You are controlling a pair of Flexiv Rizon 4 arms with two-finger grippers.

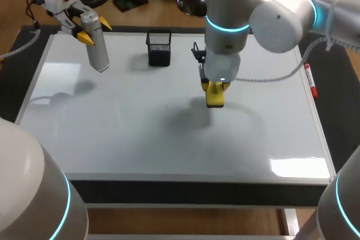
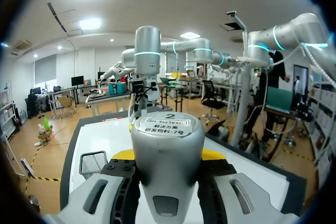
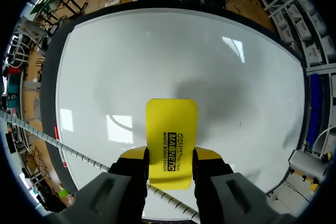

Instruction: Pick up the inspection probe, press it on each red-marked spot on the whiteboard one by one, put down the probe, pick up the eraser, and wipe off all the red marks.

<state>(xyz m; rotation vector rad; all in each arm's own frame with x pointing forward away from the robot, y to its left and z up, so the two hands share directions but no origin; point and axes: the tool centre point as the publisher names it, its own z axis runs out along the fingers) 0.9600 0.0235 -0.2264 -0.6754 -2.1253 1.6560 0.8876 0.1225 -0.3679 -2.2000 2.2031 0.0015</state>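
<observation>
The grey cylindrical inspection probe [image 1: 97, 49] hangs tilted above the whiteboard's [image 1: 140, 139] far left corner, and my left gripper [image 1: 93, 31] is shut on it. In the left wrist view the probe [image 2: 167, 145] fills the gap between the fingers [image 2: 124, 154]. My right arm reaches to the board's middle, where my right gripper [image 1: 215, 89] is shut on the yellow eraser [image 1: 215, 98], which hangs clear of the board surface. In the right wrist view the eraser [image 3: 171, 140] sticks out ahead of the fingertips [image 3: 134, 153] over the white surface [image 3: 157, 51]. I see no red marks on the board.
A black mesh basket [image 1: 159, 48] stands on the far part of the board, between the two grippers. A red marker [image 1: 310, 82] lies along the board's right edge. One tiny dark speck [image 1: 166, 106] sits near the middle.
</observation>
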